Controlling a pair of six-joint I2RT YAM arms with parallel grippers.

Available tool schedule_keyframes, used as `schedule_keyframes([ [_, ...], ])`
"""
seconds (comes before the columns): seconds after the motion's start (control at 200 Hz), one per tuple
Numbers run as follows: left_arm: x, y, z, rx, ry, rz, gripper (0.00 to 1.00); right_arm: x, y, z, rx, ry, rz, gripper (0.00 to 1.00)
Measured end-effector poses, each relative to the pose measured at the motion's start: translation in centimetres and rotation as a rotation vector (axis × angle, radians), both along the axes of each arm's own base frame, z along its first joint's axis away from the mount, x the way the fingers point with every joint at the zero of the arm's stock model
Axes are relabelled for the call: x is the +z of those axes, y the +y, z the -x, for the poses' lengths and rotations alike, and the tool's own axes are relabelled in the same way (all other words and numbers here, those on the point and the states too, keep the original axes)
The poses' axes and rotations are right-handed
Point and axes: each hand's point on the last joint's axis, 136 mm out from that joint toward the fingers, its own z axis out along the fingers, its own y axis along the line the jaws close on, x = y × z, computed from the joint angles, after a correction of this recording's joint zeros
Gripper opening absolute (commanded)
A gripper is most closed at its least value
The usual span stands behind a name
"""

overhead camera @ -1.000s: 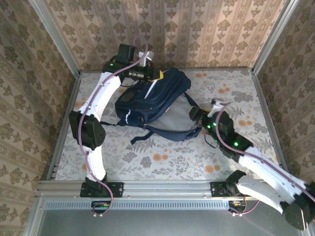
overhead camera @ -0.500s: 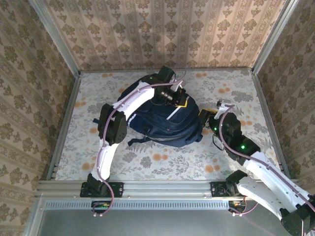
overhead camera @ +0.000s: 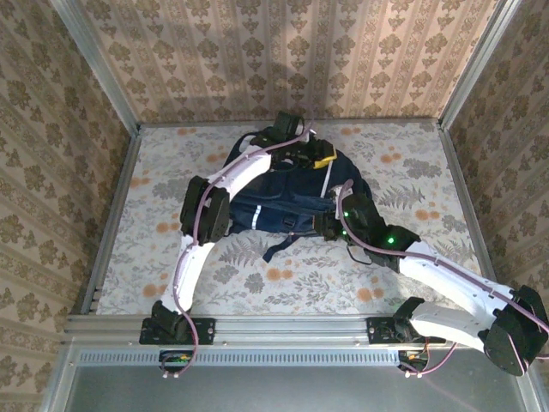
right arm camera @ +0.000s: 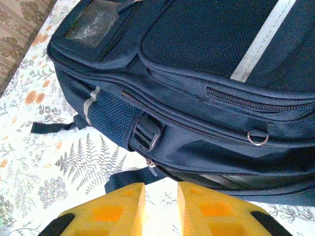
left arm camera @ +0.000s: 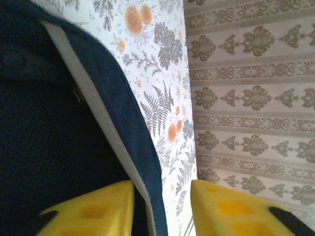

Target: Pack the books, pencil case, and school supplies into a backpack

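The backpack (overhead camera: pixel 283 202) lies flat on the surface (right arm camera: pixel 74 162), and both arms are at it. In my judgement the step in hand is to take hold of the bag and set it well, for packing or for closing; which of the two I cannot tell.

The left tool (left arm camera: pixel 162 210) is spread. An edge of the backpack, with its white stripe (left arm camera: pixel 93 103), runs between the fingers. It lies close against the left finger, while the right finger stands apart from the cloth. If a grip is wanted here, the tool should go a little deeper over the edge before it presses together. Then it takes a full fold and not only the rim, which could slip out.

The right tool (right arm camera: pixel 161 206) has its fingers nearly together, with a narrow gap and nothing in it. The side of the backpack is just ahead of it. A dark strap (right arm camera: pixel 125 179) lies directly in front of the fingertips, and a buckle (right arm camera: pixel 146 133) and a mesh side pocket (right arm camera: pixel 110 115) are a little further ahead. This tool must spread more before it can take the strap.

The main zip on this side looks open, but what is inside the backpack is hidden. The mesh side pocket looks flat, as if nothing is in it.
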Motion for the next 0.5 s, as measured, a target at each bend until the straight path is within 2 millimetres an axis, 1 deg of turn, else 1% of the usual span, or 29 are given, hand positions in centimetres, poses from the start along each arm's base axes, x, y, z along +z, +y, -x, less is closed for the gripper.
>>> schedule_keyframes([
  [0.09, 0.0, 1.6, -0.1, 0.031, 0.021, 0.0, 0.56, -0.2, 0.2, 0.3, 0.015, -0.004, 0.022, 0.35],
  [0.155, 0.6, 3.4, 0.4, 0.051, 0.027, -0.009, 0.57, -0.8, 0.7, 0.9, 0.032, 0.002, 0.05, 0.35],
  [0.185, 1.1, 4.3, 0.7, 0.064, 0.025, -0.013, 0.57, -1.2, 1.1, 1.3, 0.044, 0.01, 0.068, 0.33],
  [0.23, 2.5, 6.0, 1.3, 0.088, 0.013, -0.017, 0.58, -2.1, 1.6, 1.8, 0.058, 0.024, 0.097, 0.3],
  [0.295, 5.0, 8.5, 1.9, 0.129, -0.027, -0.011, 0.58, -3.7, 2.5, 2.6, 0.081, 0.047, 0.145, 0.32],
  [0.365, 8.5, 11.5, 2.6, 0.186, -0.102, 0.0, 0.59, -5.5, 3.4, 3.4, 0.115, 0.068, 0.208, 0.39],
  [0.41, 10.5, 13.6, 3.1, 0.226, -0.155, 0.004, 0.59, -6.9, 3.9, 3.8, 0.129, 0.083, 0.253, 0.41],
  [0.45, 11.8, 15.3, 3.4, 0.26, -0.195, 0.006, 0.59, -7.9, 4.1, 4.1, 0.138, 0.093, 0.299, 0.45],
  [0.5, 12.9, 17.2, 3.9, 0.296, -0.235, 0.004, 0.59, -8.9, 4.1, 4.1, 0.132, 0.1, 0.344, 0.51],
])
